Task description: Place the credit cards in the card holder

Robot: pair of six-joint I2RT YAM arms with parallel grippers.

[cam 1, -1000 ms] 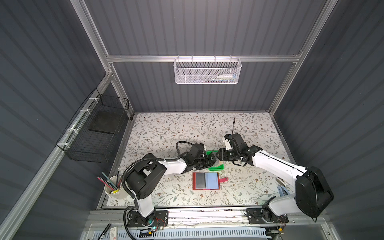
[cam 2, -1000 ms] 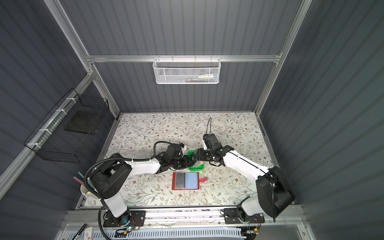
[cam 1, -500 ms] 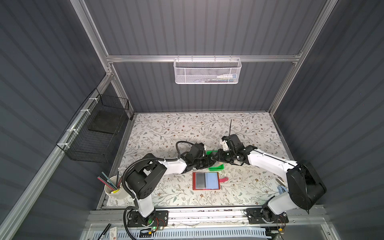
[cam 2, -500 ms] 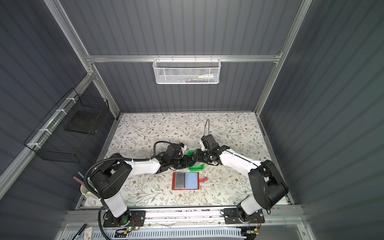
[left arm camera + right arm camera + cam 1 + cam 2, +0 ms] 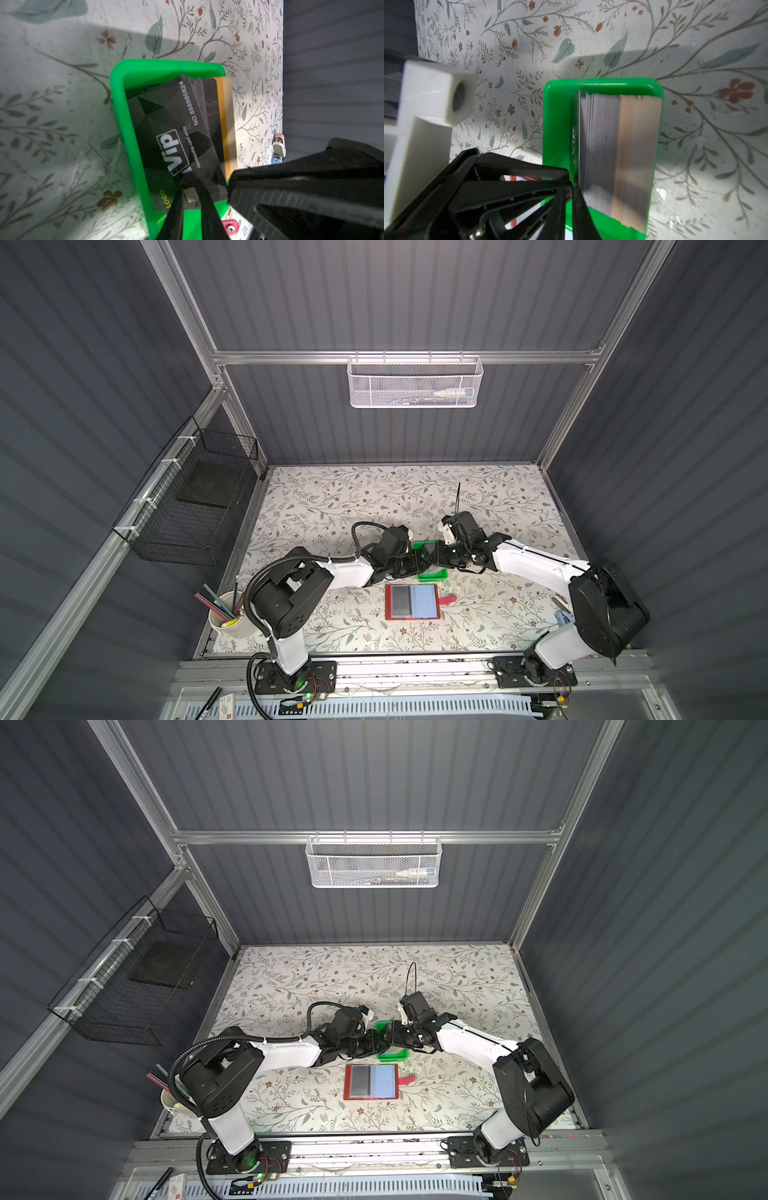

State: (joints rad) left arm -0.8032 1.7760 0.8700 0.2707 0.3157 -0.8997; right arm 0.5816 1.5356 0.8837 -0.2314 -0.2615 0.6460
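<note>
- In both top views the red leather-look booklet card holder (image 5: pixel 387 601) (image 5: pixel 347 1081) lies open and flat on the floral-print counter (image 5: pixel 332 497), just on my side of the small green plastic tray (image 5: pixel 432 575) (image 5: pixel 392 1054). The left jaws and right jaws meet tip to tip over that tray, too small here for me to judge their gap, and no writing is legible at this range
- In the left wrist view the tray (image 5: pixel 166 66) holds a tan-edged stack of cards (image 5: pixel 226 114), with one black plastic credit card (image 5: pixel 166 124) leaning off its front. My left jaws stand slightly apart at that card's lower edge, and the right jaws come in at the same edge. I read a boxed white "Vip", "NO.8888880824", a small line starting "Membership card" and a gold "LOGO". The holder's pink snap tab (image 5: pixel 228 226) shows just past the tray
- In the right wrist view the stack of cards (image 5: pixel 612 145) stands edge-on, grey-white then tan. The front credit card (image 5: pixel 575 135) shows a foreshortened "VIP", and my right jaws are closing on its edge. A red strip of the card holder (image 5: pixel 525 178) shows behind the left jaws
- I judge the step in hand is drawing one card from the tray, with both arms close to it. Next, my right jaws must finish closing, then I must lift the card clear of its neighbours, lay it flat and line its edge up with a sleeve mouth
</note>
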